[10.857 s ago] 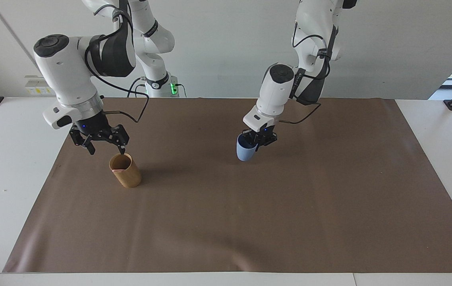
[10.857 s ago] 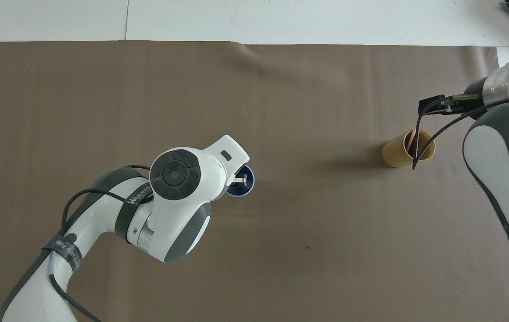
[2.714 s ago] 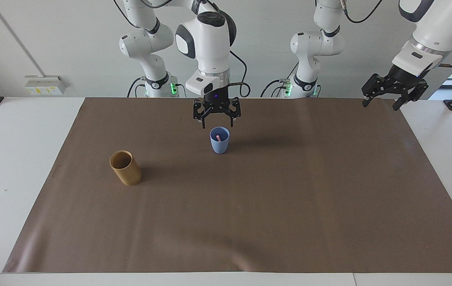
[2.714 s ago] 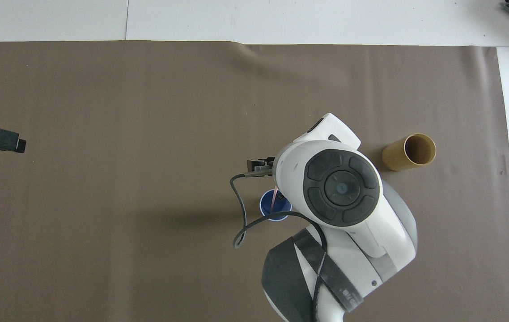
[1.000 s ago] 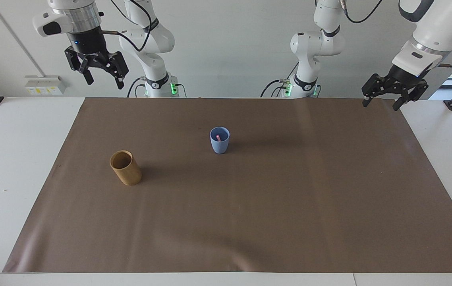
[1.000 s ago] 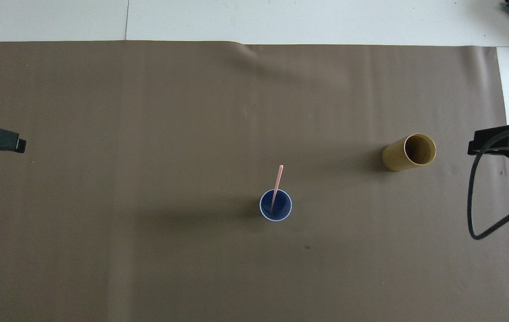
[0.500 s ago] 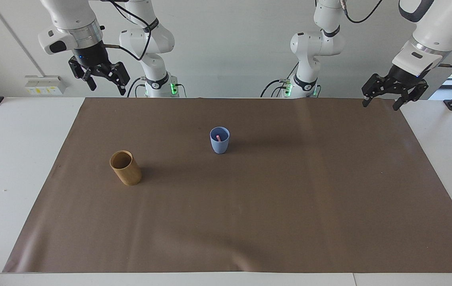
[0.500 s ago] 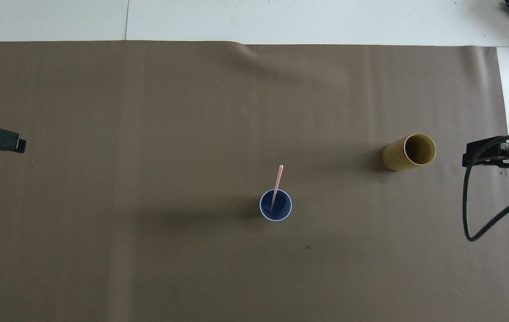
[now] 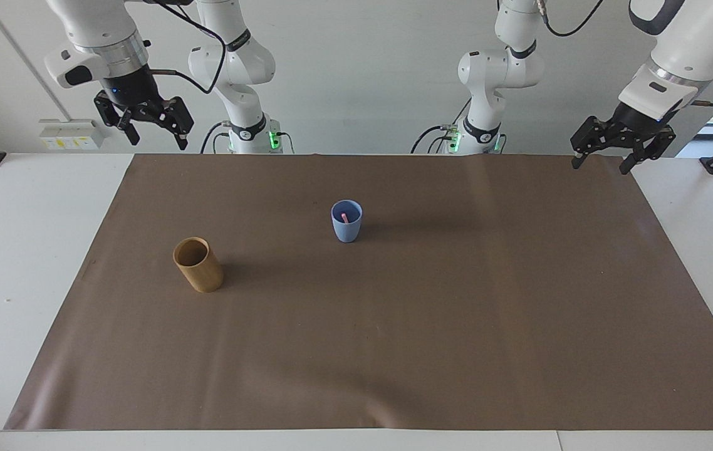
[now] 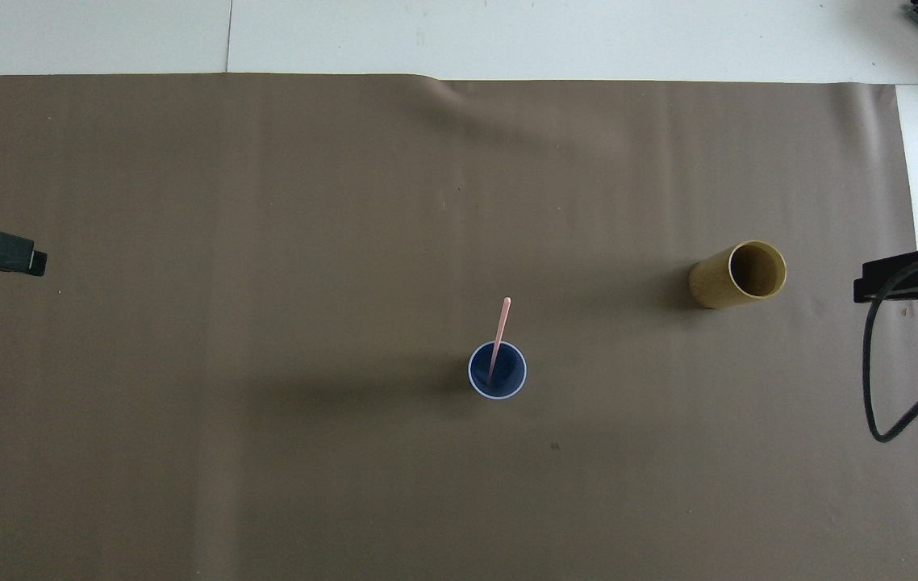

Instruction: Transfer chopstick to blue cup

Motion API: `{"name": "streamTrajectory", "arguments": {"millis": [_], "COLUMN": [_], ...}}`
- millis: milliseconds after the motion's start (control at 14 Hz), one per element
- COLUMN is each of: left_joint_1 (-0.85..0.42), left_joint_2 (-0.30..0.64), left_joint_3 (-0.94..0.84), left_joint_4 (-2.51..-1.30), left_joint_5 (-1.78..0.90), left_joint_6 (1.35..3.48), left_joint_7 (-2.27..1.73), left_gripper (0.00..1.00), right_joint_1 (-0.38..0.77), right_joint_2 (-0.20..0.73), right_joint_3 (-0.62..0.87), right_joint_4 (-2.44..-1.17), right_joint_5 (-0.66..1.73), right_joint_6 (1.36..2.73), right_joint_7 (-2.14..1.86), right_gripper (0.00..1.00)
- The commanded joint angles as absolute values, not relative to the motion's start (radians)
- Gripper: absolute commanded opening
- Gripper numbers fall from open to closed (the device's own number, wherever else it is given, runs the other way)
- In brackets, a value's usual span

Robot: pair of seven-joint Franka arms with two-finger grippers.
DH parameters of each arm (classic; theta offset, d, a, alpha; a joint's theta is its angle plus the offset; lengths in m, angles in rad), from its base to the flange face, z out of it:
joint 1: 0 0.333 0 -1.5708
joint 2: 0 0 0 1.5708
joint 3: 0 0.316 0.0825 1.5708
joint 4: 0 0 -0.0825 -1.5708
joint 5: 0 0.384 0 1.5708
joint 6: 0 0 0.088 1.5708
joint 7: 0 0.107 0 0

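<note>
The pink chopstick [image 10: 499,335] stands in the light-blue cup [image 9: 346,224], leaning on its rim, near the middle of the brown mat [image 9: 394,344]. The tan bamboo cup [image 9: 198,265] stands toward the right arm's end. The right gripper [image 9: 143,128] and left gripper [image 9: 613,150] hang raised at the mat's corners by the robots, both with fingers apart and holding nothing.

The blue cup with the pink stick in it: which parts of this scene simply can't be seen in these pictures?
- Lower part of the chopstick: facing view, hidden by the blue cup wall.
- Tan cup bottom: facing view, its wall hides it; overhead view, too dark to tell.
- Left end effector: overhead view, cut off by the edge.
- Right end effector: overhead view, cut off by the edge.
</note>
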State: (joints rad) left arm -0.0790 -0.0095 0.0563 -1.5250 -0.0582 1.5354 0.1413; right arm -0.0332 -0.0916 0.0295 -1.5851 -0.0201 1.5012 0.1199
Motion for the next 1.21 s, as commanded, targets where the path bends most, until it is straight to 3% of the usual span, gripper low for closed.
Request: {"name": "streamTrajectory", "arguments": {"millis": [0,429,714,1143], "left_joint_1": [-0.071,-0.069,-0.071,-0.069], "left_joint_2": [-0.020,-0.020,-0.020,-0.020], "left_joint_3": [0.048,0.048,0.048,0.048], "left_joint_4": [-1.532,-1.532,-1.532,-1.532], "left_joint_5": [-0.040,-0.040,-0.040,-0.040], "left_joint_6": [1.525,1.525,1.525,1.525], "left_joint_7": [0.147,0.147,0.147,0.147], "left_gripper": [1.00,1.00,1.00,1.00], "right_joint_1": [-0.044,-0.041,-0.038,-0.040], "right_joint_2": [-0.098,-0.106,-0.054,-0.054], "right_joint_3": [0.035,0.035,0.037,0.041], "right_joint_4": [-1.606,-1.623,-1.513,-1.519], "right_joint_5": [-0.034,-0.034,-0.066,-0.045], "right_joint_6": [1.573,1.557,1.445,1.447], "right_joint_7": [0.071,0.075,0.075,0.081], "right_gripper": [1.00,1.00,1.00,1.00]}}
